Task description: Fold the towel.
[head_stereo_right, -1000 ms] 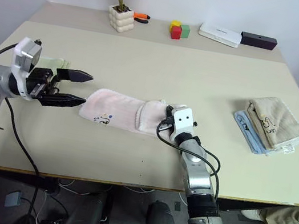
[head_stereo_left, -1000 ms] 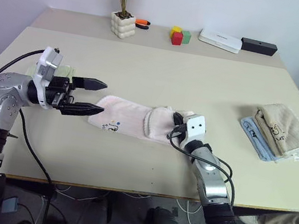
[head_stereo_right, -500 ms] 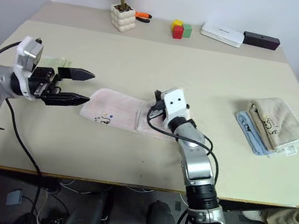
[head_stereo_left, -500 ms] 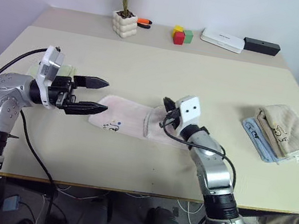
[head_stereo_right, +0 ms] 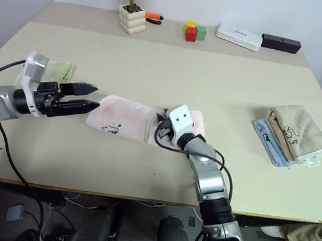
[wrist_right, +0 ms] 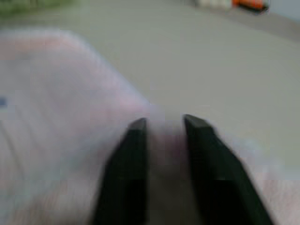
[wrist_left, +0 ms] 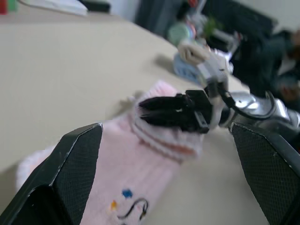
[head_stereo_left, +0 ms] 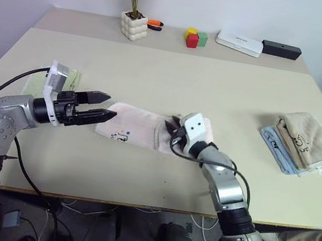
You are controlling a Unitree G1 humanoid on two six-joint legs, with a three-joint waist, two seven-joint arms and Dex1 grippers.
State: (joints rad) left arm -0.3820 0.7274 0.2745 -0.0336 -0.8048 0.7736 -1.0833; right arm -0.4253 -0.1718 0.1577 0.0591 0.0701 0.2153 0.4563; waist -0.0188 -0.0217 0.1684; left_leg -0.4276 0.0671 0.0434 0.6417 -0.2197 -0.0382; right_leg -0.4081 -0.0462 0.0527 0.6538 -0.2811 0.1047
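The pale pink towel (head_stereo_left: 135, 125) lies lengthwise on the table, its right end folded back over itself. A small dark embroidered mark (head_stereo_left: 120, 134) shows near its left end. My right gripper (head_stereo_left: 172, 127) hovers low over the folded flap, pointing left. Its black fingers (wrist_right: 133, 154) stand slightly apart, open, and I see no cloth pinched between them. My left gripper (head_stereo_left: 111, 105) is open wide and held high near the towel's left end, pointing right towards the other gripper.
A pale green folded towel (head_stereo_left: 72, 77) lies behind my left arm. A beige folded towel (head_stereo_left: 304, 139) rests on a blue cloth (head_stereo_left: 271, 143) at the right. A potted plant (head_stereo_left: 132, 26), coloured blocks (head_stereo_left: 194, 38), a white box (head_stereo_left: 239, 43) and a black box (head_stereo_left: 281, 50) line the back.
My right gripper rose from the table, shifted a little left over the folded flap, and its fingers parted. My left gripper rolled at the wrist but stayed by the towel's left end.
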